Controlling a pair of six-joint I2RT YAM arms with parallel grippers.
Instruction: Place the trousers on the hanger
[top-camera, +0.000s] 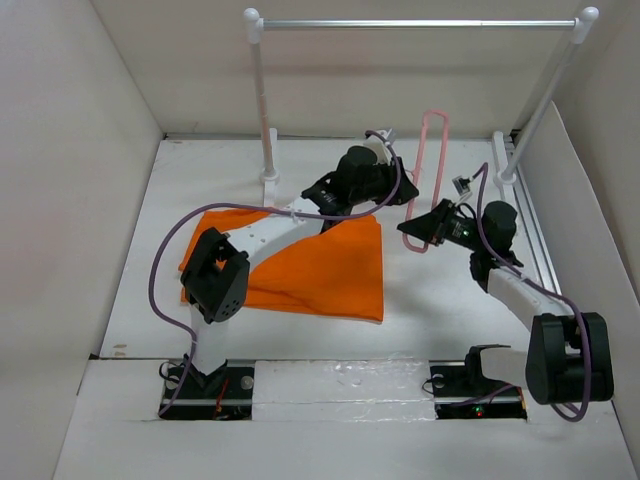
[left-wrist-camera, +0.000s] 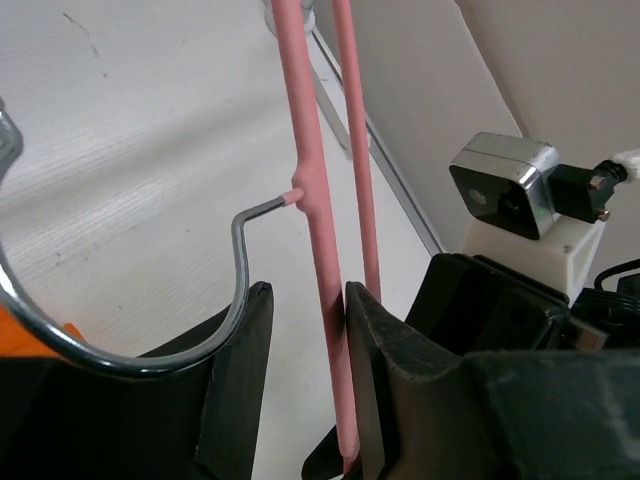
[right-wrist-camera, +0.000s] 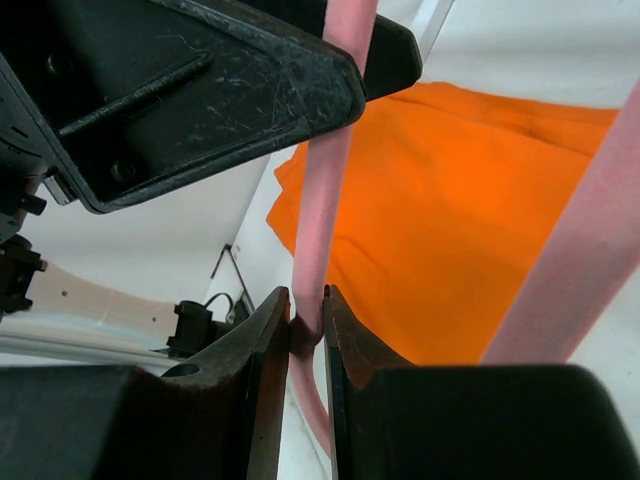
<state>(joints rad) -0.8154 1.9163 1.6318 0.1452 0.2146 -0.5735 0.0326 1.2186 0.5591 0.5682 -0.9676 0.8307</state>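
The orange trousers (top-camera: 320, 265) lie flat on the table, partly under my left arm; they also show in the right wrist view (right-wrist-camera: 470, 220). The pale-pink hanger (top-camera: 436, 140) is held off the table at the back right. My right gripper (top-camera: 418, 238) is shut on its lower bar (right-wrist-camera: 330, 200), the jaws (right-wrist-camera: 305, 300) pinching it. My left gripper (top-camera: 405, 190) reaches over from the left. Its jaws (left-wrist-camera: 305, 295) are open around a hanger bar (left-wrist-camera: 310, 200), which rests against the right finger with a gap on the left. The wire hook (left-wrist-camera: 240, 250) curves past the left finger.
A metal rail (top-camera: 420, 23) on two white posts (top-camera: 258, 90) (top-camera: 545, 100) spans the back of the table. White walls enclose the left, back and right. The right wrist's camera (left-wrist-camera: 505, 195) sits close beside the left fingers.
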